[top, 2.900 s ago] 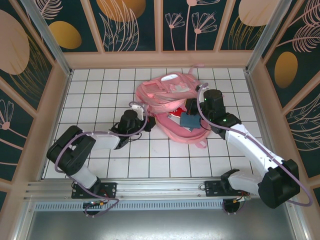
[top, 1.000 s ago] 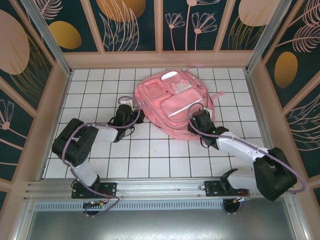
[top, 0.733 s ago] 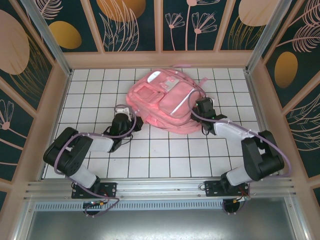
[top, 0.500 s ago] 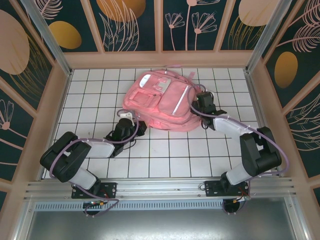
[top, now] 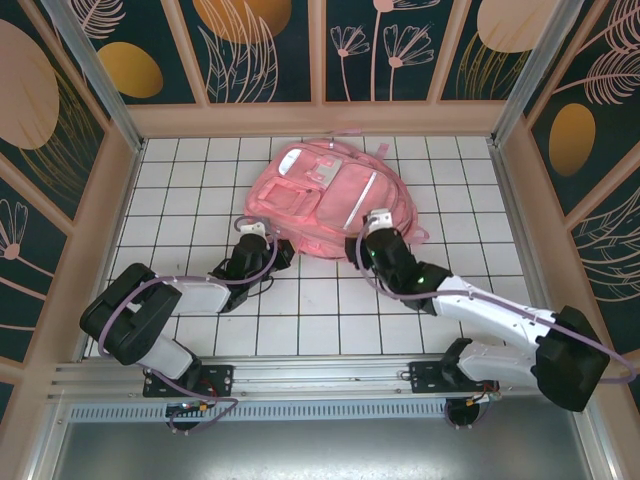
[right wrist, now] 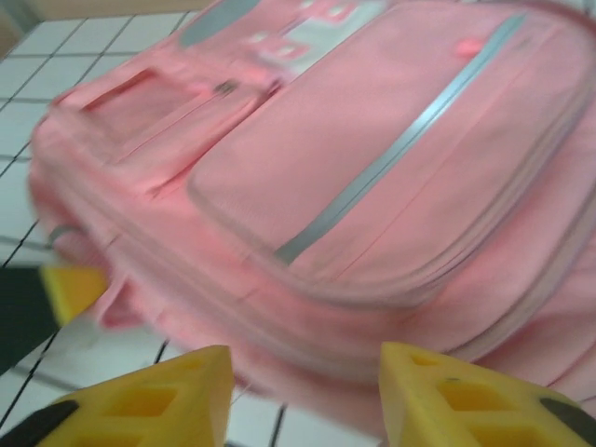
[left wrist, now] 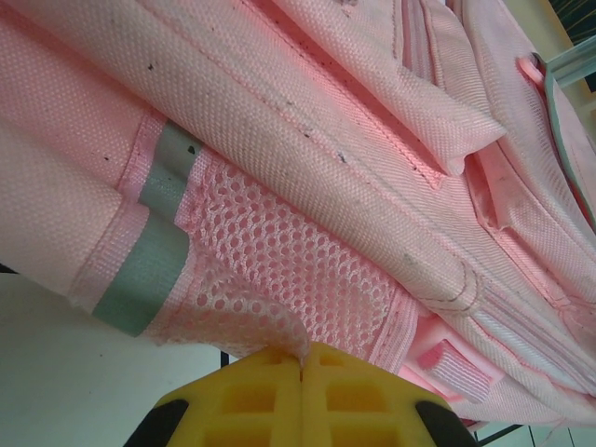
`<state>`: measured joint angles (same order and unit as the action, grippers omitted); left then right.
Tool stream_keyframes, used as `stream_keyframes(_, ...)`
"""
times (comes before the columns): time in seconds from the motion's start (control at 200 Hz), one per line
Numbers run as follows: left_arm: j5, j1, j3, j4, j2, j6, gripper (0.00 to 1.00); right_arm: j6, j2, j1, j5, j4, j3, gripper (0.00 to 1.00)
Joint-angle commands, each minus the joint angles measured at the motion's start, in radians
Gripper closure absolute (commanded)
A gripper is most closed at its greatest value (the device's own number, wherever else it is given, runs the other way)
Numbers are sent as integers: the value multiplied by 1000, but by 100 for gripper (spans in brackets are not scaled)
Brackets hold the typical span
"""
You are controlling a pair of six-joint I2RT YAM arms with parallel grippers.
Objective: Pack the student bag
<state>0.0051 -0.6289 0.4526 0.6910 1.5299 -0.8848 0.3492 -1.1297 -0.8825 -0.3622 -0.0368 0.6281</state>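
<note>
In the left wrist view, left end effector point(left wrist: 303, 356) pinches student bag point(left wrist: 307, 158) mesh point(left wrist: 279, 265).

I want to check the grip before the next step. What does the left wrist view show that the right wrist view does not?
Left wrist: the mesh side pocket of the student bag up close, a grey strip beside it, and the left end effector shut, seemingly pinching the mesh edge. Right wrist: the front face with a large pocket, a long pale strip, a smaller pocket, and the right end effector open, holding nothing. Both: the pink bag on the white tiled table.
</note>
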Motion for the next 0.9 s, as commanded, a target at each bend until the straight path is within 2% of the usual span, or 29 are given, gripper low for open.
stream_keyframes(0.0,0,-5,31,15,4,9,100,22,-23,-89,-7,-95,-62,61)
stream_keyframes(0.135,10,-5,40,12,7,10,100,-31,-163,-174,7,-235,-71,77)
stream_keyframes(0.22,14,-5,45,6,7,13,100,-88,-256,-203,45,-342,-74,80)
stream_keyframes(0.355,15,-6,49,-6,-4,20,100,-150,-383,-210,49,-469,-69,76)
stream_keyframes(0.515,17,-5,53,-19,-17,26,100,-171,-508,-177,105,-533,-27,72)
stream_keyframes(0.636,20,-4,53,-22,-22,23,100,-173,-561,-150,105,-560,-8,67)
stream_keyframes(0.896,39,-5,51,-8,-18,10,100,-223,-652,-111,67,-588,54,63)
